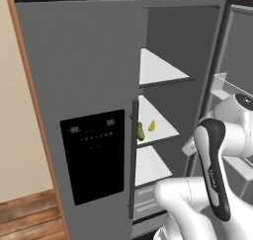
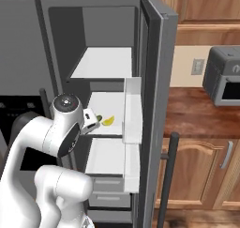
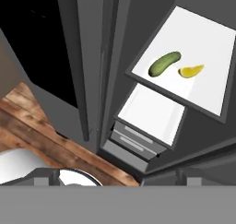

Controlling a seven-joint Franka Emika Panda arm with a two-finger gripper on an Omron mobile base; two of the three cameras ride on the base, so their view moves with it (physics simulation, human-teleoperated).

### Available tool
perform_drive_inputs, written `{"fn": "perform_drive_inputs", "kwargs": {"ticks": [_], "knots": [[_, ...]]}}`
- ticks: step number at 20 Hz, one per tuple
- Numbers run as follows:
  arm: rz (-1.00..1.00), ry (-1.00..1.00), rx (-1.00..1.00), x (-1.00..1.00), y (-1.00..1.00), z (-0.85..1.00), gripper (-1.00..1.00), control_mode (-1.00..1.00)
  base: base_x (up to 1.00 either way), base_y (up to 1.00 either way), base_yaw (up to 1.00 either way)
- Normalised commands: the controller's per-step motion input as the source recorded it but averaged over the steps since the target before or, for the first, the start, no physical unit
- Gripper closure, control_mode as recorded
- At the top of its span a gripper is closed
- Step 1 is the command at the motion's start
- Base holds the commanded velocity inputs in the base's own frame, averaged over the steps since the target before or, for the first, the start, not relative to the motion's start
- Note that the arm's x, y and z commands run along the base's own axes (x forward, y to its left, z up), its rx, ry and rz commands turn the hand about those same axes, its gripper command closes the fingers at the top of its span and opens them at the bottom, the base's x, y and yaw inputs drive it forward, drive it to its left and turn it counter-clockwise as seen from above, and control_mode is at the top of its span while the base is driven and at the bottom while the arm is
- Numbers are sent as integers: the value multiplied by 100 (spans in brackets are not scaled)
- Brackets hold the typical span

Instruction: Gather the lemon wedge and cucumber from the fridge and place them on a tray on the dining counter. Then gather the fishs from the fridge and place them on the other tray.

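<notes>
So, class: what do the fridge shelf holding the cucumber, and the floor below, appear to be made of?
Shelf: looks like smooth white plastic or coated glass; flat, uniform, matte, dark-edged. Which one is unclear.
Floor: looks like wooden planks, brown with grain streaks and seams.

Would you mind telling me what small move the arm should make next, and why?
Probably reach forward into the open fridge toward the cucumber. It lies on the middle shelf beside the lemon wedge, neither yet touched, and the gripper is open and short of the shelf, so closing that gap likely comes first.
</notes>
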Motion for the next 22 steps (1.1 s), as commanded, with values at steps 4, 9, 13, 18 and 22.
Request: {"fn": "perform_drive_inputs", "kwargs": {"ticks": [4, 9, 13, 18, 22], "knots": [[0, 0, 0, 0, 0, 0, -100, 100, 37, -3, 0], [0, 0, 0, 0, 0, 0, -100, 100, 44, -5, 2], [0, 0, 0, 0, 0, 0, -100, 100, 37, -7, 1], [0, 0, 0, 0, 0, 0, -100, 100, 1, -1, 0], [-4, 1, 0, 4, -14, -29, -100, -100, 0, 0, 0]]}}
